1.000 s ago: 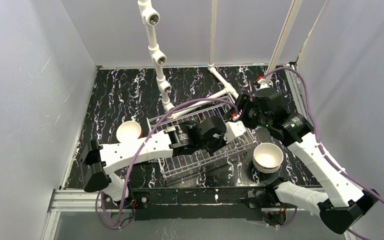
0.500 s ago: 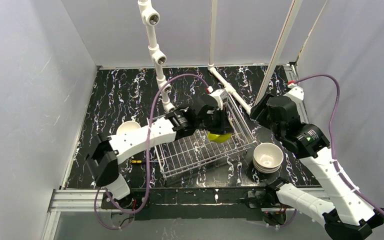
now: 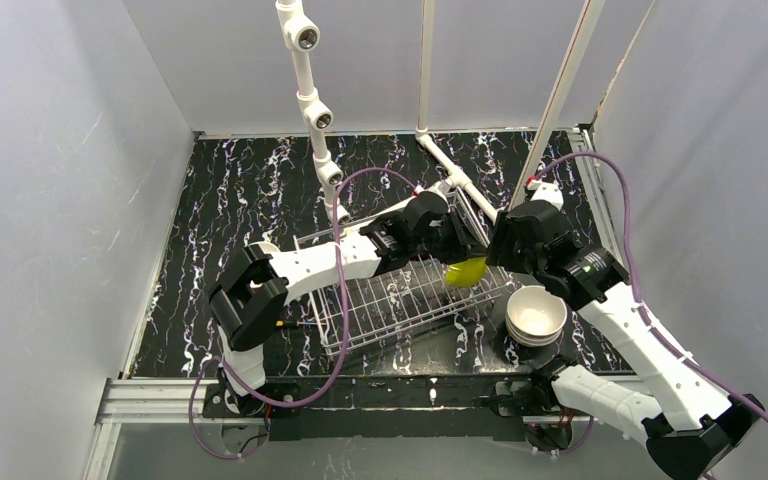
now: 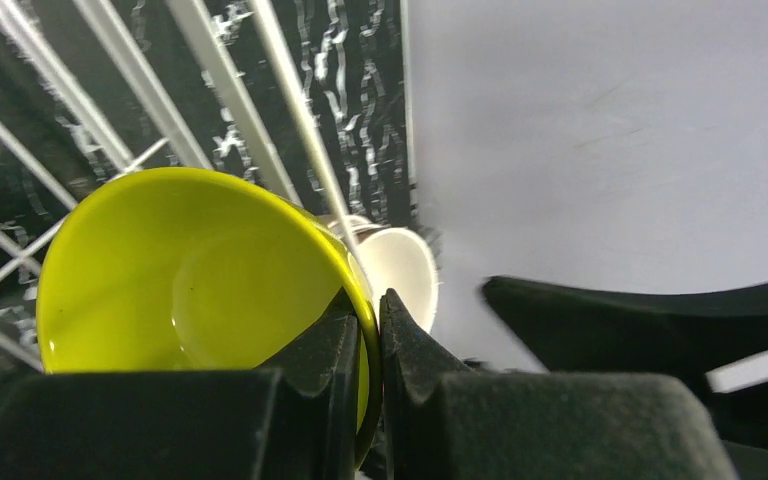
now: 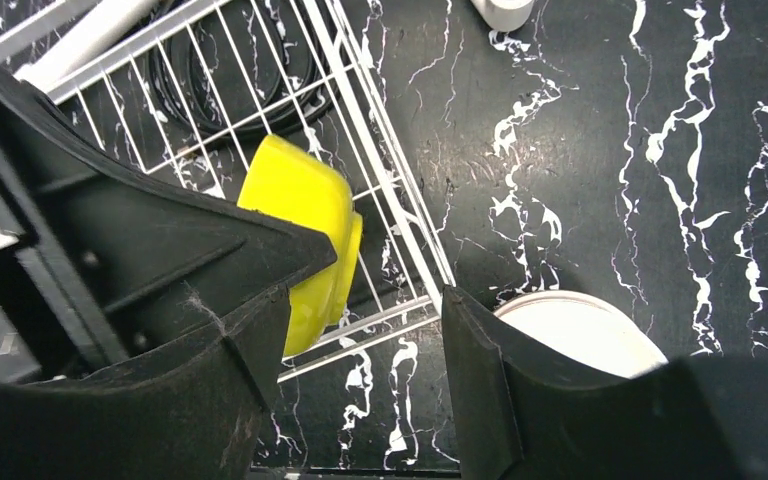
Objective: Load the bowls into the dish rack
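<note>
The yellow-green bowl (image 3: 465,272) is tipped on its edge at the right end of the silver wire dish rack (image 3: 390,305). My left gripper (image 3: 452,250) is shut on its rim; in the left wrist view the fingers (image 4: 345,345) pinch the rim of the bowl (image 4: 190,280). My right gripper (image 3: 497,255) is open and empty just right of the bowl, over the rack's right wall. In the right wrist view the gripper (image 5: 375,285) hangs over the bowl (image 5: 300,195) and the rack wires (image 5: 385,170). A stack of pale bowls (image 3: 535,312) stands right of the rack, also seen in the right wrist view (image 5: 580,335).
A white pipe frame (image 3: 312,110) rises behind the rack, with a pipe (image 3: 455,180) lying by the rack's back right corner. Grey walls close in the black marbled table (image 3: 240,190) on three sides. The left arm (image 3: 310,268) lies across the rack's back.
My left arm has swung right, carrying the yellow-green bowl from the rack's middle back to its right end. My right gripper has come down and left to the rack's right edge.
</note>
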{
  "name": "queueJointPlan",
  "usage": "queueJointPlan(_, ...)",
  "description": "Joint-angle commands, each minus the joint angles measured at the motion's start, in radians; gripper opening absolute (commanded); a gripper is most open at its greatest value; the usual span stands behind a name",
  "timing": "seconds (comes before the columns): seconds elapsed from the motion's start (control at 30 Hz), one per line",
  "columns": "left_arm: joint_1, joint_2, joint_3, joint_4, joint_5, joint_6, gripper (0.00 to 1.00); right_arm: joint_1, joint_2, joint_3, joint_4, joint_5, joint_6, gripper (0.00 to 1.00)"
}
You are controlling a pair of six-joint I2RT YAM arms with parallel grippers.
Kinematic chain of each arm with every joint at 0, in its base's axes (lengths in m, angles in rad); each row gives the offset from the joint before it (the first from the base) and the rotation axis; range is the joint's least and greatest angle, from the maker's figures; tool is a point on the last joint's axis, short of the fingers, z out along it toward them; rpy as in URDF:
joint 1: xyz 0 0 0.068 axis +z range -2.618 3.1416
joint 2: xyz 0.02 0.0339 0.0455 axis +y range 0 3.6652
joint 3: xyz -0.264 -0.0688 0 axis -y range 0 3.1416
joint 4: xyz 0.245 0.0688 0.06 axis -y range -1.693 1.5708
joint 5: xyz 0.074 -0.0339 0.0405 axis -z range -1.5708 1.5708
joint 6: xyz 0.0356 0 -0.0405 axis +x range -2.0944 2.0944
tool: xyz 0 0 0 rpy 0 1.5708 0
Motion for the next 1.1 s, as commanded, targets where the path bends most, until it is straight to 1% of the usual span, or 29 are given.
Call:
queueJointPlan(0.0, 0.006, -0.006, -0.035, 0.169, -0.015, -0.138, 0.0, -0.006, 0.001, -0.027, 0.019, -0.04, -0.024, 0.65)
queueJointPlan(0.1, 0.01, 0.007, -0.061, 0.228, -0.015, -0.176, 0.0, -0.01, -0.008, -0.033, 0.02, -0.027, -0.026, 0.65)
queueJointPlan(0.13, 0.012, 0.016, -0.072, 0.276, -0.011, -0.188, 0.0, -0.011, -0.01, -0.032, 0.017, -0.021, -0.027, 0.65)
queueJointPlan(0.2, 0.019, 0.046, -0.102, 0.427, 0.006, -0.194, 0.0, -0.012, -0.011, -0.03, 0.014, -0.02, -0.03, 0.65)
queueJointPlan(0.33, 0.033, 0.09, -0.147, 0.561, 0.02, -0.248, 0.0, -0.014, -0.013, -0.03, 0.01, -0.028, -0.024, 0.65)
queueJointPlan(0.4, 0.037, 0.098, -0.18, 0.602, 0.012, -0.272, 0.0, -0.017, -0.008, -0.023, -0.006, -0.029, -0.014, 0.65)
queueJointPlan(0.53, 0.036, 0.091, -0.213, 0.622, 0.002, -0.288, 0.0, -0.021, 0.024, 0.001, -0.029, -0.057, 0.002, 0.65)
queueJointPlan(0.77, 0.049, 0.053, -0.29, 0.62, -0.012, -0.287, 0.0, -0.022, 0.027, -0.002, 0.007, -0.1, 0.003, 0.66)
queueJointPlan(1.07, 0.056, 0.031, -0.348, 0.601, -0.014, -0.297, 0.1, -0.024, 0.033, 0.005, 0.012, -0.11, 0.002, 0.66)
